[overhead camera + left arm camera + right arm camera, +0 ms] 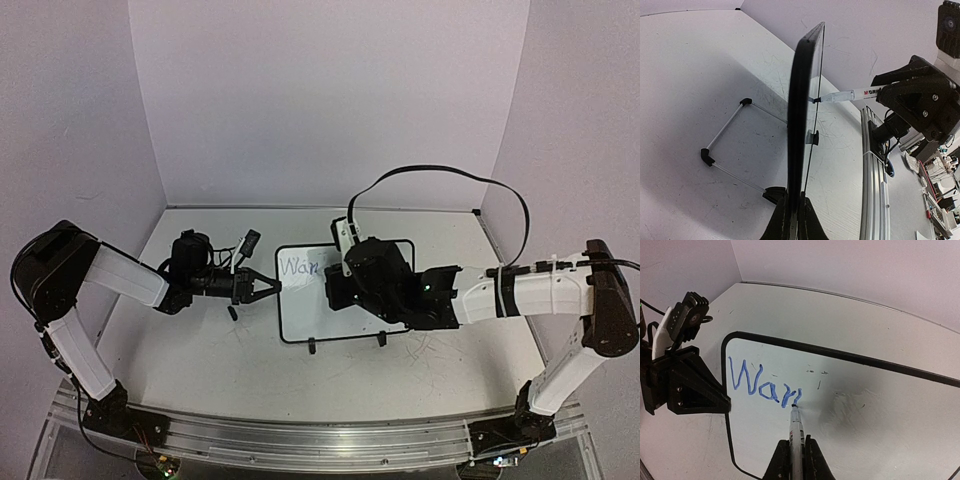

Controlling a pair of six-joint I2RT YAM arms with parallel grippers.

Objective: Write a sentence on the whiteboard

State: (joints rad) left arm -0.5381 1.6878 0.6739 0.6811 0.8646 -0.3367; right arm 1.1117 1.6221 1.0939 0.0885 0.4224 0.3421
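Note:
The whiteboard (300, 305) stands tilted on the table, black-framed, also in the right wrist view (850, 410) and edge-on in the left wrist view (799, 115). My left gripper (268, 285) is shut on its left frame edge (792, 207). My right gripper (797, 452) is shut on a white marker (796, 432), whose tip touches the board just after the blue letters "War" (762, 382) plus the start of a further stroke. The marker also shows in the left wrist view (845, 95). In the top view the right gripper (345, 280) covers the board's right part.
The board's wire stand and black feet (722, 145) rest on the scuffed tabletop behind it. Two black feet (345, 343) show at its front edge. A small black object (232, 312) lies left of the board. The rail (872, 165) runs along the table's near edge.

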